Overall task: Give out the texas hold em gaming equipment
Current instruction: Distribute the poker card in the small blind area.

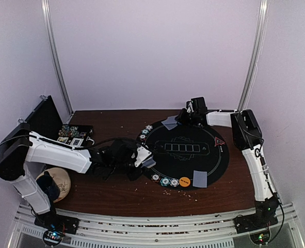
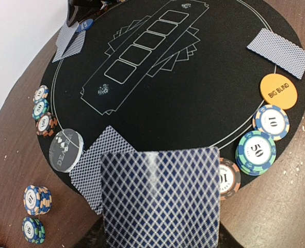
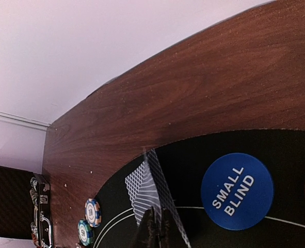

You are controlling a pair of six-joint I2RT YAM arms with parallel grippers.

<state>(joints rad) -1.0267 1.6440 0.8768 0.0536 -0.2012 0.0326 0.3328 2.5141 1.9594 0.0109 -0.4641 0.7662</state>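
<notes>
A blue-backed deck of cards is gripped by the part-closed left fingers (image 1: pixel 143 157), with two more cards (image 2: pixel 93 168) lying just beyond them on the mat (image 2: pixel 193 93). The right fingers (image 3: pixel 154 231) are closed on the edge of a card pair (image 3: pixel 149 188); the small-blind disc (image 3: pixel 237 191) lies just beside them.

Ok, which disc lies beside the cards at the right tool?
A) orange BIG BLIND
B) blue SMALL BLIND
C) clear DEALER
B: the right wrist view shows the blue SMALL BLIND disc lying just beside the cards in front of the right tool.
</notes>
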